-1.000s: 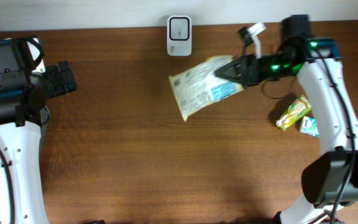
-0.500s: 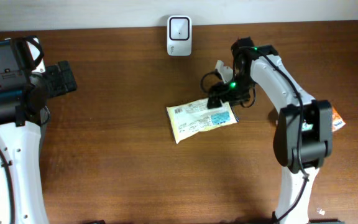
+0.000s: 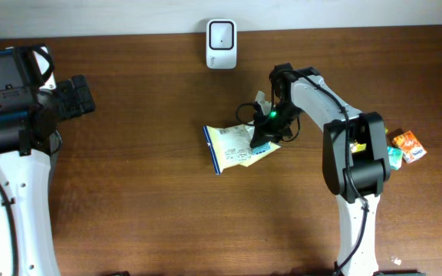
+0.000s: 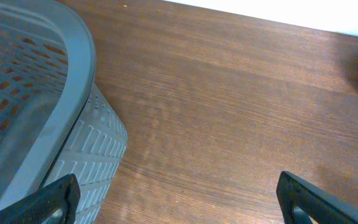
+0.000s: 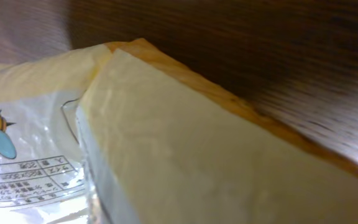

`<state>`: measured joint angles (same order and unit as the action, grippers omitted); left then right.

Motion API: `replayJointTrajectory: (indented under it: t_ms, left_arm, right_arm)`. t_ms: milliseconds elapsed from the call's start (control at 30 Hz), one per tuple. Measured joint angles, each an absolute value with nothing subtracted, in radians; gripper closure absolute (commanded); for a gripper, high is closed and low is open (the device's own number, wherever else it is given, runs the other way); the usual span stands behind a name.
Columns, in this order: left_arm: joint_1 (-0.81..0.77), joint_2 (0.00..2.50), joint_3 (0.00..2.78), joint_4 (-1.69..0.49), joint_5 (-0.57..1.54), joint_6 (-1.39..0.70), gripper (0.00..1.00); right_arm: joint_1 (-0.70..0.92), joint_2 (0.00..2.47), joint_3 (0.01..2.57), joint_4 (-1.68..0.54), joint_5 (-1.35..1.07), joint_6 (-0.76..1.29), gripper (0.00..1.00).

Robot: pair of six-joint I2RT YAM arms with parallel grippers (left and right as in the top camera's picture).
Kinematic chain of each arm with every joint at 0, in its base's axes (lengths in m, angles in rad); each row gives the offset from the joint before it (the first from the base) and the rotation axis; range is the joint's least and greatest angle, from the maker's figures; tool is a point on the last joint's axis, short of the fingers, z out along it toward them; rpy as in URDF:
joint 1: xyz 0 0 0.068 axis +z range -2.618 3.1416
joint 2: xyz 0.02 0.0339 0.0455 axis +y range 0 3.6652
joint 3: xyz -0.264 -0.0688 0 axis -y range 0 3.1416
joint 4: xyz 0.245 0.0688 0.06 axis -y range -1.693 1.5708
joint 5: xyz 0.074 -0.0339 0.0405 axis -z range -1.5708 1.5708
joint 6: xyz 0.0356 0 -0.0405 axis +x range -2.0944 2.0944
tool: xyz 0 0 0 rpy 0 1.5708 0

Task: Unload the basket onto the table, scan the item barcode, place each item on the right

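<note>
The packet (image 3: 232, 146) is pinched at its right edge by the closed right hand (image 3: 265, 138), low over the bench (image 3: 129, 192) near the scanner (image 3: 221, 33), probably so its barcode can be presented, while the left hand (image 4: 179, 196) is held wide.

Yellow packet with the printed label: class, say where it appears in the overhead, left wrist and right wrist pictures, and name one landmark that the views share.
Overhead: the yellow packet lies mid-table, below the white scanner.
Left wrist: not identifiable in it.
Right wrist: the packet fills most of the frame, very close up.
Shared landmark: the brown wooden table, which shows in all three views.
</note>
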<state>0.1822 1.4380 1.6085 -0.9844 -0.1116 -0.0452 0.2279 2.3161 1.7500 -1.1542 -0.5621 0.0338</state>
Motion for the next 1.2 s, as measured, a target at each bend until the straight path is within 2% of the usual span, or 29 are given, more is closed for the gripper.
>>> replayJointTrajectory:
  t_ms: [200, 400, 567, 633, 667, 800, 867, 1000, 1167, 1200]
  left_arm:
    - [0.182, 1.438, 1.608, -0.984, -0.112, -0.045, 0.01]
    - [0.182, 1.438, 1.608, -0.984, -0.112, -0.045, 0.01]
    - [0.182, 1.438, 1.608, -0.984, -0.112, -0.045, 0.01]
    - [0.182, 1.438, 1.608, -0.984, -0.112, -0.045, 0.01]
    - [0.182, 1.438, 1.608, -0.984, -0.112, -0.045, 0.01]
    - [0.182, 1.438, 1.608, -0.984, -0.112, -0.045, 0.01]
    - [0.182, 1.438, 1.608, -0.984, -0.112, -0.045, 0.01]
    - [0.182, 1.438, 1.608, -0.986, -0.112, -0.045, 0.01]
    - [0.182, 1.438, 1.608, -0.983, -0.112, -0.045, 0.01]
    - [0.182, 1.438, 1.608, -0.985, -0.112, -0.045, 0.01]
  right_arm:
    - [0.230, 2.265, 1.752, -1.140, -0.694, -0.065, 0.96]
    - [0.207, 1.800, 1.760, -1.138, -0.832, -0.169, 0.96]
    - [0.163, 1.768, 1.760, -1.126, -0.864, -0.131, 0.96]
    - [0.172, 1.770, 1.779, -1.115, -0.706, 0.002, 0.96]
    - [0.197, 1.772, 1.840, -1.114, -0.540, 0.072, 0.96]
    - [0.357, 1.780, 1.938, -0.913, 0.052, 0.088, 0.96]
    - [0.452, 1.858, 1.948, -0.717, 0.351, -0.073, 0.96]
    - [0.515, 2.069, 1.945, -0.347, 0.642, -0.433, 0.96]
    - [0.519, 2.284, 1.945, 0.074, 0.756, -0.927, 0.96]
    - [0.519, 2.312, 1.945, 0.101, 0.762, -0.987, 0.96]
